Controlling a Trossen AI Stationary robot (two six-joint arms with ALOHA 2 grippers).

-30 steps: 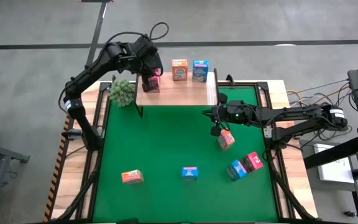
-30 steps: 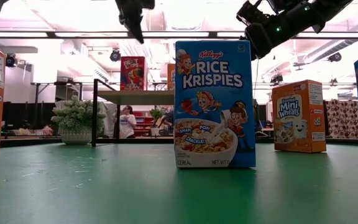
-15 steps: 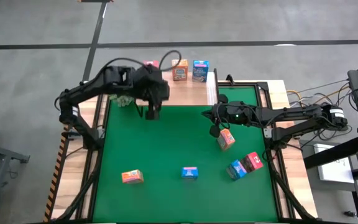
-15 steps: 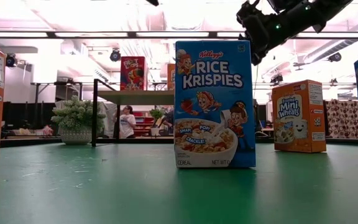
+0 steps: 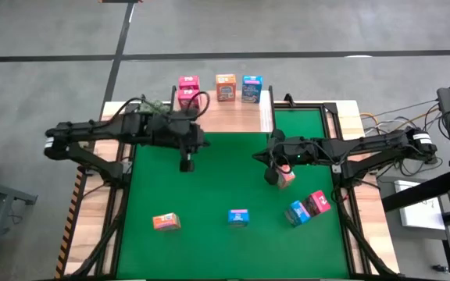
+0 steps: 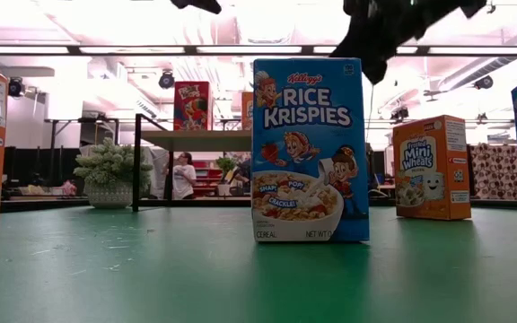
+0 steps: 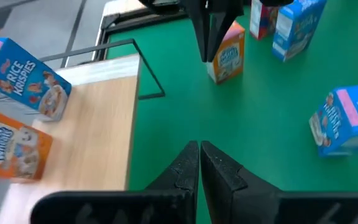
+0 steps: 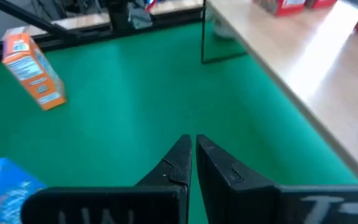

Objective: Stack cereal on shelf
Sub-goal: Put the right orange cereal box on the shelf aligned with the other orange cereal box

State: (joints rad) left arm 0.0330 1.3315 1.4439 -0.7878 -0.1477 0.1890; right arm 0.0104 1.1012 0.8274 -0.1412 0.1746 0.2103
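The shelf (image 5: 225, 117), a light wood board on black legs, stands at the mat's far edge. On it stand two pink cereal boxes (image 5: 187, 89), an orange one (image 5: 226, 87) and a blue one (image 5: 251, 88). On the green mat stand an orange box (image 5: 166, 222), a blue box (image 5: 238, 217), a blue box (image 5: 296, 212) beside a pink one (image 5: 319, 202), and an orange box (image 5: 286, 179). My left gripper (image 5: 186, 163) hovers shut over the mat, just nearer than the shelf's left end. My right gripper (image 5: 271, 176) hangs shut beside the orange box (image 7: 227, 53), above it and clear.
A small green plant (image 6: 110, 170) sits by the shelf's left end, mostly under my left arm in the high view. The mat's middle (image 5: 225, 172) lies bare between the two grippers. Black frame rails (image 5: 337, 125) edge the table.
My left gripper has drawn away from the pink boxes at the shelf's left end, swinging toward the near edge and down until it hangs over the mat, shut throughout. My right gripper has rolled about its own axis and shifted slightly; the orange box beside it has stayed put.
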